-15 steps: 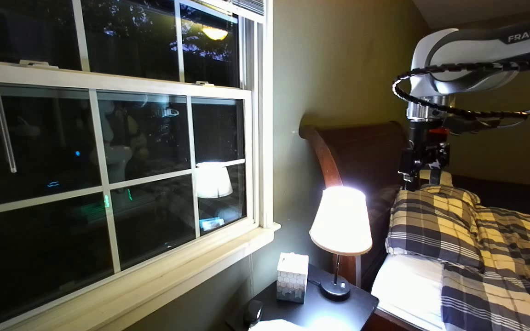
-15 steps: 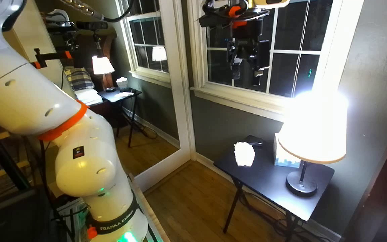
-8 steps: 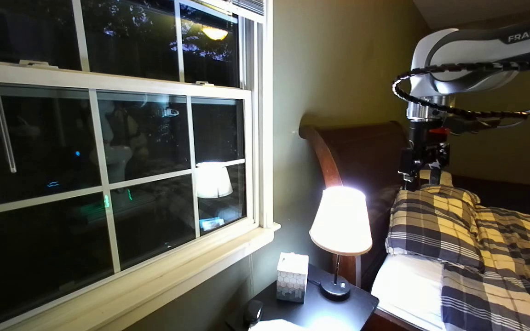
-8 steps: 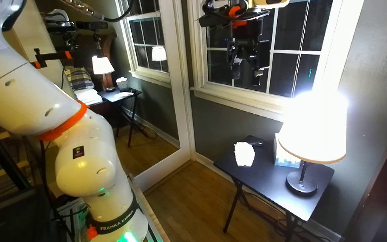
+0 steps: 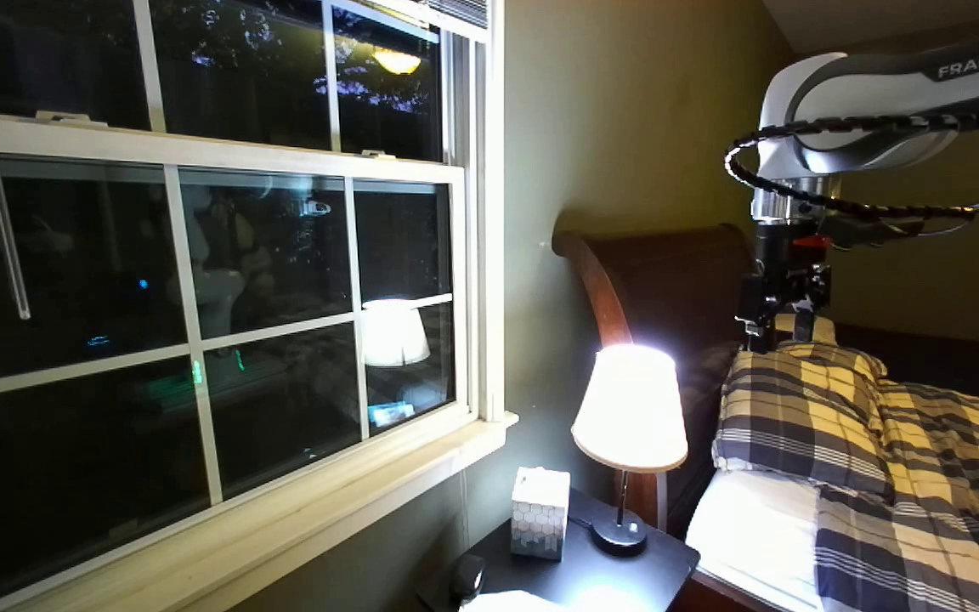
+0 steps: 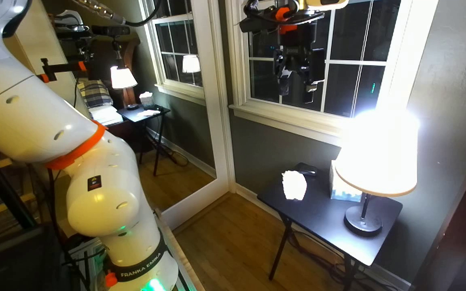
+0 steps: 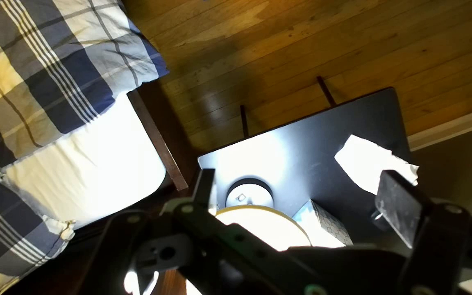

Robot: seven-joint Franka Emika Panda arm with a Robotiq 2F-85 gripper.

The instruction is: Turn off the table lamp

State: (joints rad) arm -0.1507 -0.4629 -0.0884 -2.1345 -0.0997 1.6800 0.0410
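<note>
The table lamp is lit, with a glowing white tapered shade, thin dark stem and round dark base; it shows in both exterior views [image 5: 630, 412] [image 6: 378, 155]. In the wrist view the lamp [image 7: 260, 223] is seen from above. Its shade is partly hidden by my gripper's linkage, and a small square mark shows on the base. My gripper shows in both exterior views [image 5: 782, 335] [image 6: 296, 92], pointing down, higher than the lamp and apart from it. In the wrist view my gripper [image 7: 301, 182] has its fingers wide apart with nothing held between them.
The lamp stands on a small black table [image 6: 322, 218]. Beside it are a hexagon-patterned box [image 5: 540, 514], a bright white object [image 6: 294, 185] and a small dark item [image 5: 467, 578]. A bed with plaid bedding [image 5: 804, 425], a window and a mirror [image 6: 180, 133] surround it.
</note>
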